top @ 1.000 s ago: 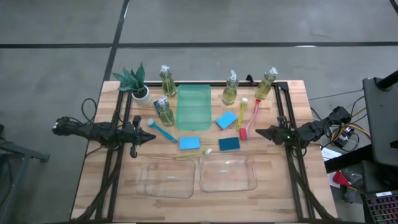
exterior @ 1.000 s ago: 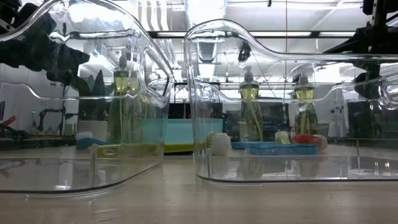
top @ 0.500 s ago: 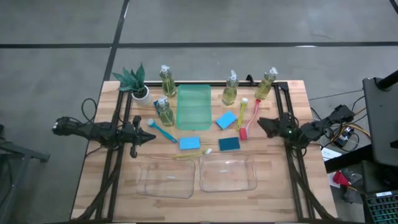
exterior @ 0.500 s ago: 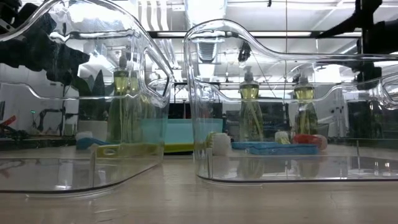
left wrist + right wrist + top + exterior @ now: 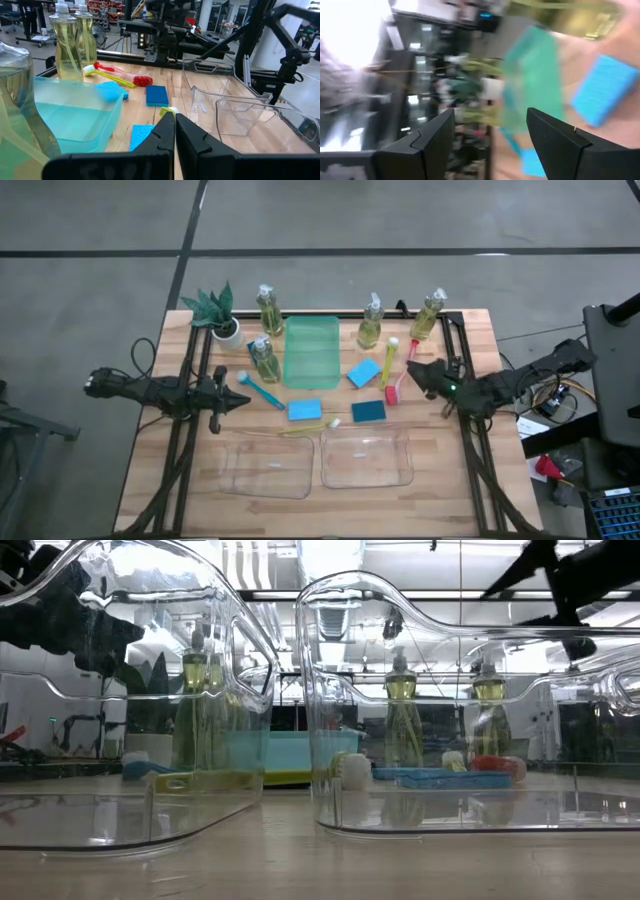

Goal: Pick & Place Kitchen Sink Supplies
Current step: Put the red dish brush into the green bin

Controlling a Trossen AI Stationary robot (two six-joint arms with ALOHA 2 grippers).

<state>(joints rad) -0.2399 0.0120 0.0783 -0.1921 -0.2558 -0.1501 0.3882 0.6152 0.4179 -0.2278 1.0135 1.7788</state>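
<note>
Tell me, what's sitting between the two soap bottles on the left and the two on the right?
The green tray lies between the left bottles and the right bottles, seen in the high view.

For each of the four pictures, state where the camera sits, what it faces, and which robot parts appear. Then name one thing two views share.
High: overhead, slanting down; both arms, green tray.
Low: table height, through the clear bins; dark arm parts above.
Left wrist: past the shut left gripper towards the red brush.
Right wrist: tilted, past the open right gripper.
Shared: the tray appears in the high and left wrist views.
</note>
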